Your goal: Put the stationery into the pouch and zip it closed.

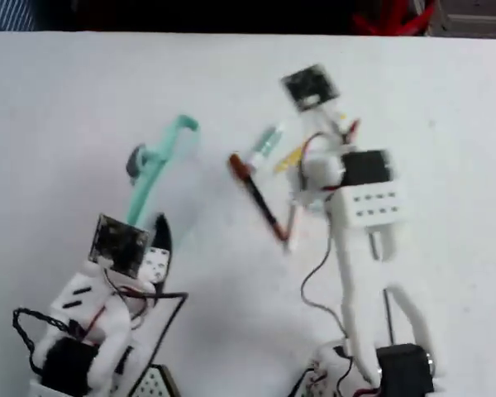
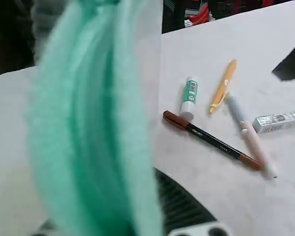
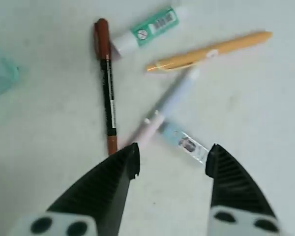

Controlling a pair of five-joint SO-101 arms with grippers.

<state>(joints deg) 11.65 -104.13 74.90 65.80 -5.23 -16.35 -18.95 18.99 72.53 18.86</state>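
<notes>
Right hand (image 3: 172, 150) spread wide over pale pen (image 3: 174, 98); left hand (image 1: 150, 231) seemingly grips pouch (image 1: 153, 165).

a white table (image 1: 446, 99) is seen across most of the high view, evenly lit, with only faint, soft shadows cast on it. beyond its far edge a dark strip (image 1: 190, 15) is shown. at the left end of that strip a blue-striped patch (image 1: 8, 12) is seen, toward the right a red object (image 1: 393, 16), and in the corner a grey-brown panel (image 1: 471, 16). in the left wrist view red clutter (image 2: 199, 12) is set against darkness past the table edge.
</notes>
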